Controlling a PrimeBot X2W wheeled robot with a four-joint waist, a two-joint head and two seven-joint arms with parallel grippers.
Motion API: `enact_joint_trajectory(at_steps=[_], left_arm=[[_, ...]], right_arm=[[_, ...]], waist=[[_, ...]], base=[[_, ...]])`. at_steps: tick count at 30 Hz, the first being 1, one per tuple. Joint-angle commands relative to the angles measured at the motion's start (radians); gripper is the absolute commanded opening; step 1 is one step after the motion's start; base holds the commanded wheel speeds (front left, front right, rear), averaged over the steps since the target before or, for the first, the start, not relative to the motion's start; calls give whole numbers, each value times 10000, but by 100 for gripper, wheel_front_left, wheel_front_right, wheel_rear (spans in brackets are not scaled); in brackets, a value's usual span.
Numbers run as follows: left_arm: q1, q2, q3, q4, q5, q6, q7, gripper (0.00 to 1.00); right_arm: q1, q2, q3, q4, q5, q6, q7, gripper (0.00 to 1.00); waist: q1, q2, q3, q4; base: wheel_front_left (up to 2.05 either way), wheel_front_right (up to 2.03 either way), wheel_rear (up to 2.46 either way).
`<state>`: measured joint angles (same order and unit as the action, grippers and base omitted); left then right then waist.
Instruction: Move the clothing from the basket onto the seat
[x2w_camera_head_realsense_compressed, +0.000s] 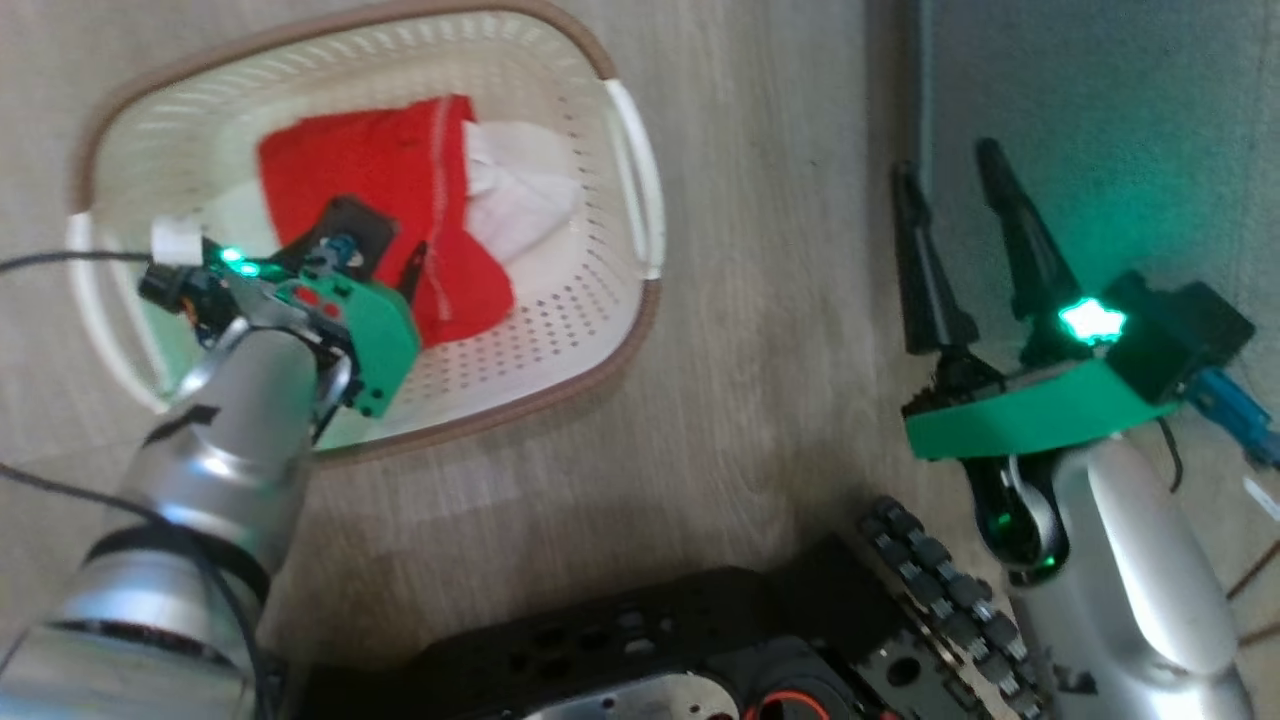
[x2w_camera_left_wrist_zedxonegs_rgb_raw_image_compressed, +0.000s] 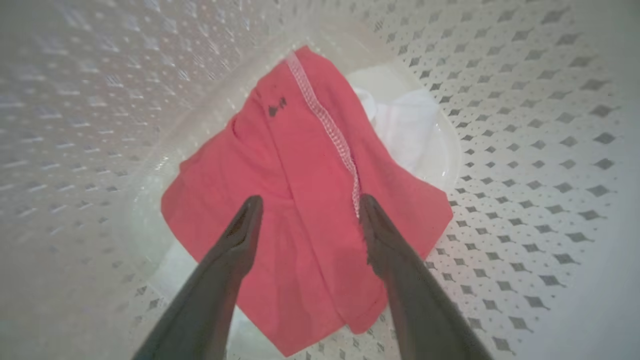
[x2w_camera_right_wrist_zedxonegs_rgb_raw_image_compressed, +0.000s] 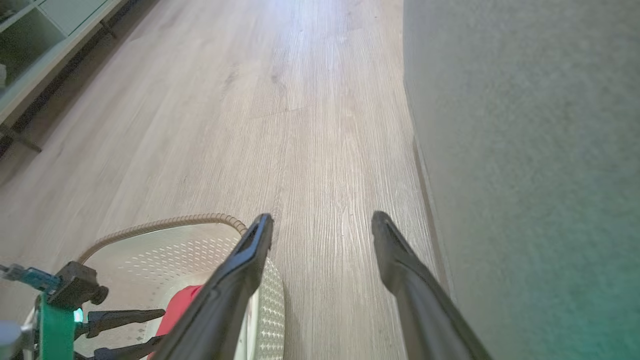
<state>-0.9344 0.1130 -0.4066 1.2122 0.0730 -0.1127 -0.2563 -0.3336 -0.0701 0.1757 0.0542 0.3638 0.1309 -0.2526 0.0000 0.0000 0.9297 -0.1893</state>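
Observation:
The cream basket (x2w_camera_head_realsense_compressed: 560, 392) stands on the wooden floor at the upper left of the head view. In it lies red clothing (x2w_camera_head_realsense_compressed: 370, 170) with a white panel (x2w_camera_head_realsense_compressed: 520, 190) beside it. My left gripper (x2w_camera_head_realsense_compressed: 385, 255) reaches down into the basket, just above the red fabric. In the left wrist view the left gripper (x2w_camera_left_wrist_zedxonegs_rgb_raw_image_compressed: 310, 204) is open, its fingertips (x2w_camera_left_wrist_zedxonegs_rgb_raw_image_compressed: 250, 210) hovering over the red clothing (x2w_camera_left_wrist_zedxonegs_rgb_raw_image_compressed: 300, 165) next to a white stitched hem (x2w_camera_left_wrist_zedxonegs_rgb_raw_image_compressed: 325, 125). My right gripper (x2w_camera_head_realsense_compressed: 948, 162) is open and empty, at the edge of the grey seat (x2w_camera_head_realsense_compressed: 1100, 120).
The seat (x2w_camera_right_wrist_zedxonegs_rgb_raw_image_compressed: 525, 150) runs along the right of the right wrist view, the basket (x2w_camera_right_wrist_zedxonegs_rgb_raw_image_compressed: 165, 222) at its lower left. My dark wheeled base (x2w_camera_head_realsense_compressed: 700, 640) lies at the bottom. A low shelf unit (x2w_camera_right_wrist_zedxonegs_rgb_raw_image_compressed: 45, 30) stands far left. Bare floor (x2w_camera_head_realsense_compressed: 780, 250) separates basket and seat.

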Motion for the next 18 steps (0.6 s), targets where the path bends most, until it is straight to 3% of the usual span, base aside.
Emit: enact_joint_trajectory(at_steps=[1,8,15,18], left_arm=[[-36,328,45,114,63,-34,63,100],[-643,489,-128,597,155,211,527,100],[-953,849,-483,749,481,881,1713,100],[-1150,946,-632,760,607,1189,1726,100]], right_arm=[[177,68,203,-231,5,-2,-91,100],[127,141,431,-391,-77,-2,-91,100],[365,184,623,-710,-136,-2,-91,100],[463,191,708,-853,-149,-2,-91,100]], waist=[[0,0,445,-407],[0,0,807,-710],[0,0,1089,-862],[0,0,1181,-885]], base=[[0,0,0],[0,0,0],[0,0,0],[0,0,0]])
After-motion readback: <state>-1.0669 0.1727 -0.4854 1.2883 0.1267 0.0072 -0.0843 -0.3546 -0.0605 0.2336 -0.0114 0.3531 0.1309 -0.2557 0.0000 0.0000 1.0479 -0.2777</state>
